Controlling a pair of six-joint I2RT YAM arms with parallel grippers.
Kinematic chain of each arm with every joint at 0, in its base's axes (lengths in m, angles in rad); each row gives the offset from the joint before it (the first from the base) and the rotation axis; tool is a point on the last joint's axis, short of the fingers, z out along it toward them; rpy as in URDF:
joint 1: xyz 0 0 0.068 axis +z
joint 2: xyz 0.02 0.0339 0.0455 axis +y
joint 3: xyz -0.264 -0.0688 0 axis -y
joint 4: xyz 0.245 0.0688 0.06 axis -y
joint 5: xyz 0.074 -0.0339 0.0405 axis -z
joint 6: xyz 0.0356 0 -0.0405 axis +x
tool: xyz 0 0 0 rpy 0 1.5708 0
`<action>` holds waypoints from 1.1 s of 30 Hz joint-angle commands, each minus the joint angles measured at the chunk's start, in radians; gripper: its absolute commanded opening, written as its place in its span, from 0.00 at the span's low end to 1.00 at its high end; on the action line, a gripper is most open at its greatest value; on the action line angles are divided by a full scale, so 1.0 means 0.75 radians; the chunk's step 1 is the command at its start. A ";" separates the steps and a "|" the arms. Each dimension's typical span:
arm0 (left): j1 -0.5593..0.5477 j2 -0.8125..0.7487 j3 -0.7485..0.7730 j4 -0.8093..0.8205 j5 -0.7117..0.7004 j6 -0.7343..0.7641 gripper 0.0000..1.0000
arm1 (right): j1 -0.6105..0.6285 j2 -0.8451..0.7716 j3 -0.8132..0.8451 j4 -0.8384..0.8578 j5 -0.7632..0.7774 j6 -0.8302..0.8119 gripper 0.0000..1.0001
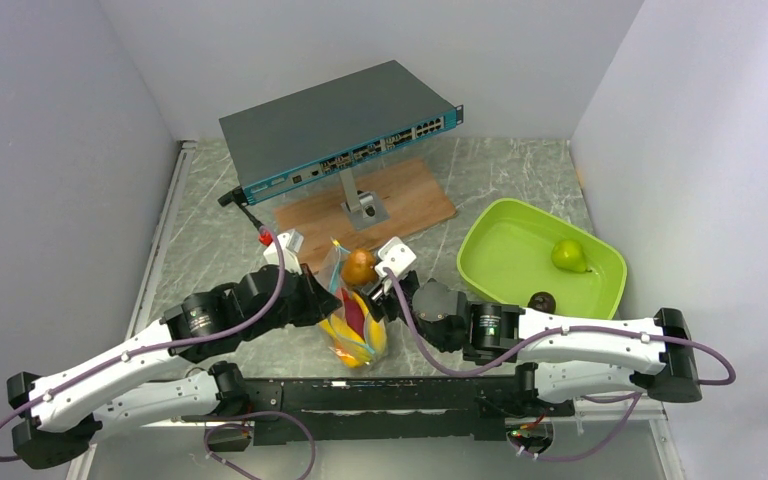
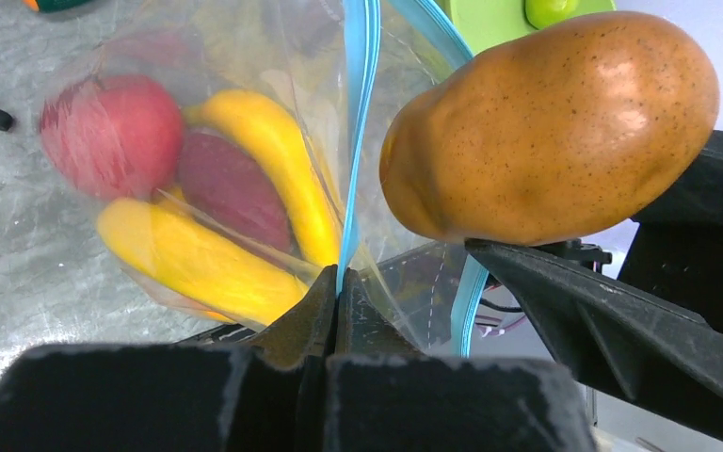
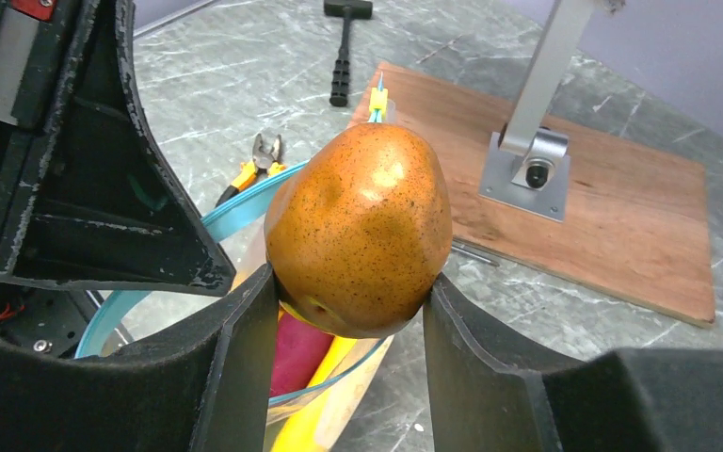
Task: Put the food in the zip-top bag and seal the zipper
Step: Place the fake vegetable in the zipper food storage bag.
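The clear zip-top bag (image 1: 355, 338) stands between the two arms with its mouth open. Inside it lie a banana (image 2: 273, 160), a red apple (image 2: 113, 132) and a reddish piece (image 2: 231, 188). My left gripper (image 2: 337, 282) is shut on the near side of the teal zipper (image 2: 360, 113) and holds that edge up. My right gripper (image 3: 348, 292) is shut on an orange-brown speckled fruit (image 3: 362, 226), held just above the bag's mouth (image 3: 245, 202). A green pear (image 1: 567, 254) and a dark brown round fruit (image 1: 542, 301) lie in the lime-green tray (image 1: 500, 235).
A network switch (image 1: 340, 130) on a metal stand rises from a wooden board (image 1: 410, 195) behind the bag. Pliers (image 3: 256, 155) and a black-handled tool (image 3: 342, 56) lie on the marble table to the left. Walls close in on both sides.
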 commanded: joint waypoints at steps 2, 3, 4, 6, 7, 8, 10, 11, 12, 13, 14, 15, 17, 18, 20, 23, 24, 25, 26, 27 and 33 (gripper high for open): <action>-0.003 -0.020 0.015 -0.005 -0.042 -0.025 0.00 | 0.007 0.006 -0.003 0.098 0.088 -0.041 0.50; -0.004 -0.021 0.016 -0.006 -0.044 -0.027 0.00 | 0.007 0.011 -0.001 0.095 0.077 -0.038 0.53; -0.004 -0.023 0.015 -0.005 -0.047 -0.028 0.00 | 0.007 0.016 0.000 0.092 0.058 -0.033 0.57; -0.003 -0.026 0.014 -0.004 -0.048 -0.027 0.00 | 0.007 0.030 0.006 0.088 -0.006 -0.033 0.61; -0.004 -0.027 0.016 -0.005 -0.049 -0.029 0.00 | 0.007 0.035 0.008 0.086 -0.033 -0.035 0.65; -0.004 -0.028 0.017 -0.009 -0.047 -0.030 0.00 | 0.007 0.040 0.007 0.089 -0.045 -0.034 0.68; -0.004 -0.029 0.016 -0.015 -0.047 -0.031 0.00 | 0.007 0.047 -0.005 0.103 -0.041 -0.031 0.75; -0.004 -0.031 0.016 -0.017 -0.047 -0.033 0.00 | 0.007 0.047 -0.008 0.106 -0.044 -0.033 0.77; -0.004 -0.033 0.015 -0.015 -0.047 -0.034 0.00 | 0.007 0.044 -0.008 0.106 -0.044 -0.029 0.79; -0.004 -0.037 0.012 -0.013 -0.047 -0.036 0.00 | 0.006 0.040 -0.009 0.106 -0.045 -0.021 0.82; -0.004 -0.039 0.010 -0.010 -0.047 -0.037 0.00 | 0.009 0.036 -0.010 0.107 -0.045 -0.021 0.83; -0.004 -0.041 0.009 -0.005 -0.048 -0.036 0.00 | 0.008 0.029 -0.012 0.111 -0.045 -0.022 0.83; -0.004 -0.039 0.009 -0.001 -0.046 -0.035 0.00 | 0.007 0.021 -0.010 0.115 -0.044 -0.018 0.83; -0.004 -0.036 0.010 -0.003 -0.044 -0.034 0.00 | 0.007 0.017 -0.007 0.114 -0.037 -0.019 0.83; -0.004 -0.032 0.014 -0.003 -0.041 -0.032 0.00 | 0.007 0.007 -0.002 0.117 -0.030 -0.015 0.83; -0.004 -0.026 0.013 0.001 -0.039 -0.028 0.00 | 0.006 -0.017 -0.004 0.129 0.014 -0.017 0.83; -0.004 -0.026 0.013 0.001 -0.038 -0.028 0.00 | 0.004 -0.024 -0.004 0.132 0.035 -0.013 0.83; -0.004 -0.024 0.012 0.003 -0.037 -0.026 0.00 | -0.003 -0.033 -0.004 0.132 0.053 -0.005 0.84; -0.004 -0.024 0.012 0.002 -0.037 -0.028 0.00 | -0.013 -0.042 -0.003 0.131 0.066 0.001 0.84; -0.004 -0.023 0.010 0.003 -0.036 -0.028 0.00 | -0.025 -0.054 -0.007 0.134 0.080 0.010 0.84; -0.004 -0.029 0.002 -0.001 -0.034 -0.034 0.00 | -0.275 -0.107 -0.008 0.027 0.185 0.218 0.85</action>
